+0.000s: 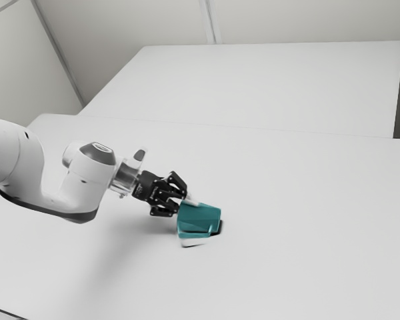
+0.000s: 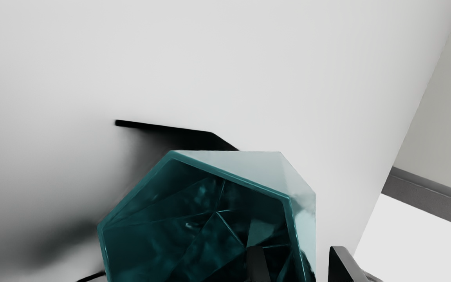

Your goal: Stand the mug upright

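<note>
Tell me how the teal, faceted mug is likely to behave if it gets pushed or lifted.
The mug would probably rock rather than roll, since its sides are flat facets. Its crisp, straight-edged rim suggests a stiff body. With the black two-finger end effector straddling only one wall, it may swivel when lifted.

Arm (image 1: 80, 190) reaches in from the exterior view's left.
Gripper (image 1: 183, 204) points slantwise down, its two fingers (image 2: 257, 264) standing apart.
</note>
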Available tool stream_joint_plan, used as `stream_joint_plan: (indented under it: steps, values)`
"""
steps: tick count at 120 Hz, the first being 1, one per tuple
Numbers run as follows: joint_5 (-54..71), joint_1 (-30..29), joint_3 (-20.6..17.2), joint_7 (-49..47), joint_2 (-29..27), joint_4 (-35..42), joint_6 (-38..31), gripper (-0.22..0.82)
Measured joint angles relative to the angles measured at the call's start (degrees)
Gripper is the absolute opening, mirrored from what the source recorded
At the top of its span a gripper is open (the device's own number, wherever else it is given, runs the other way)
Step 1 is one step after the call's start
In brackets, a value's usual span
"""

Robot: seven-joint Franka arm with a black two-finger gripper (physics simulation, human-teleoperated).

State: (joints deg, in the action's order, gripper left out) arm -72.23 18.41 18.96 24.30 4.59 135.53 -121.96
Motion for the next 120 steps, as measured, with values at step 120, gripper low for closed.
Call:
stream_joint_plan:
  steps: [120]
  values:
    - [23.6,0.6,-0.9,-2.5,-3.6,-11.0,-0.6,-0.18]
